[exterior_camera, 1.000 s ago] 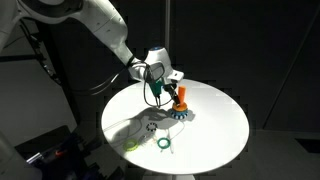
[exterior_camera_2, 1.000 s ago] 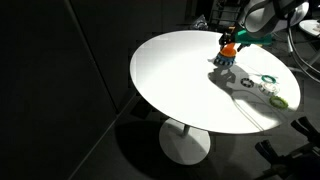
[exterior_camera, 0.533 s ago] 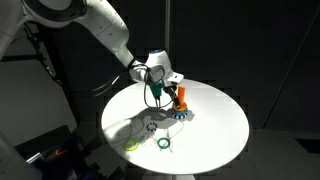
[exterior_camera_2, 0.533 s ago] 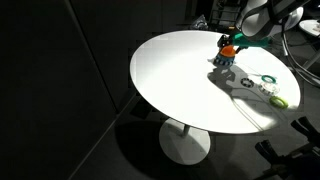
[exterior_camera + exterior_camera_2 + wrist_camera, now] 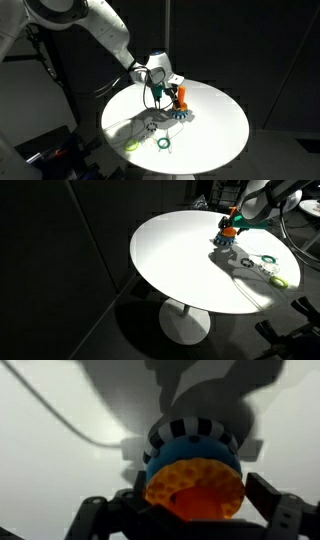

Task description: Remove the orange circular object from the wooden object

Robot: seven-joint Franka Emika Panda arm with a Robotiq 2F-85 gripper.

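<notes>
Gripper (image 5: pixel 175 92) is barely budging since a second ago, fingers (image 5: pixel 283 512) flanking the one orange ring (image 5: pixel 195 490) atop the single peg (image 5: pixel 181 103), fully open and holding nothing, one blue toothed ring (image 5: pixel 180 114) circling the peg's base, one green ring (image 5: pixel 165 143) and one yellow ring (image 5: pixel 131 143) lying well away from the peg.

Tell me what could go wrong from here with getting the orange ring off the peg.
1. In the wrist view the gripper straddles the orange ring with jaws apart; closing off-centre may topple it.
2. The blue toothed ring sits at the base and might be dragged up too.
3. A dropped ring could roll off the round table.
</notes>
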